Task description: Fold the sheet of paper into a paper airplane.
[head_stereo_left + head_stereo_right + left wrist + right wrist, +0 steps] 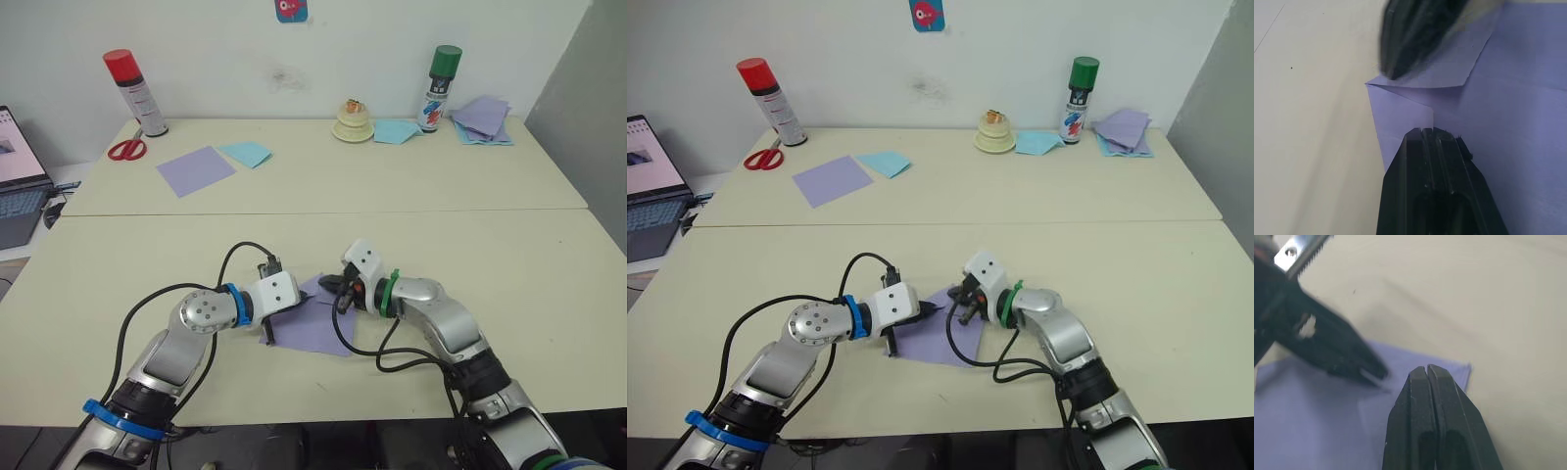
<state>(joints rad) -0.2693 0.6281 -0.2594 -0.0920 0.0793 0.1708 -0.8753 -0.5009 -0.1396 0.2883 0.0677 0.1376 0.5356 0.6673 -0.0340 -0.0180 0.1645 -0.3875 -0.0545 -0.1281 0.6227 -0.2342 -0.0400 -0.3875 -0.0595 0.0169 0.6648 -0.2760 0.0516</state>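
Observation:
The lavender sheet of paper lies flat on the near table between my two arms, with a corner flap folded over along a crease. My left gripper reaches in from the left. In the left wrist view its fingers are shut, with a small raised bit of the sheet's edge pinched at the tips. My right gripper comes from the right, and its tips are shut with nothing between them, right over the sheet's far corner. The two grippers' tips nearly meet.
On the far table sit a red spray can, red scissors, a smooth lavender sheet, a light blue sheet, a cream cake-like ornament, a green spray can and a stack of purple sheets. A laptop stands at the left.

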